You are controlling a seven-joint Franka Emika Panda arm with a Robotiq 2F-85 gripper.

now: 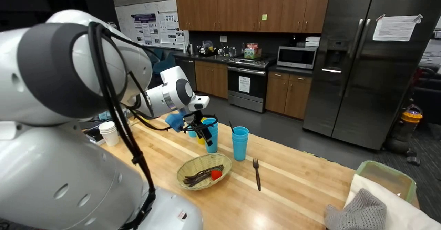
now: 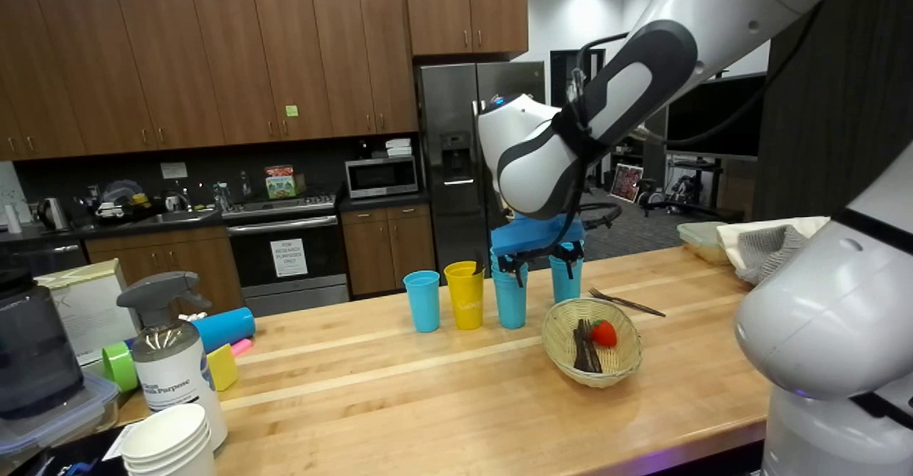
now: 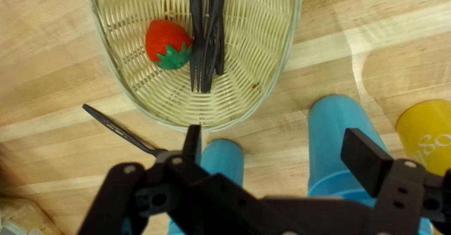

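Gripper empty, jaws wide apart, near blue cups — strawberry and cutlery in the basket.

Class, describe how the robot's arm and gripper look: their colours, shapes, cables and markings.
The arm is glossy white, with rounded segments and dark grey bands. Black cables run along its outside. Low down it bears a small label. A bright blue piece sits by the gripper, which is black with two blocky fingers.
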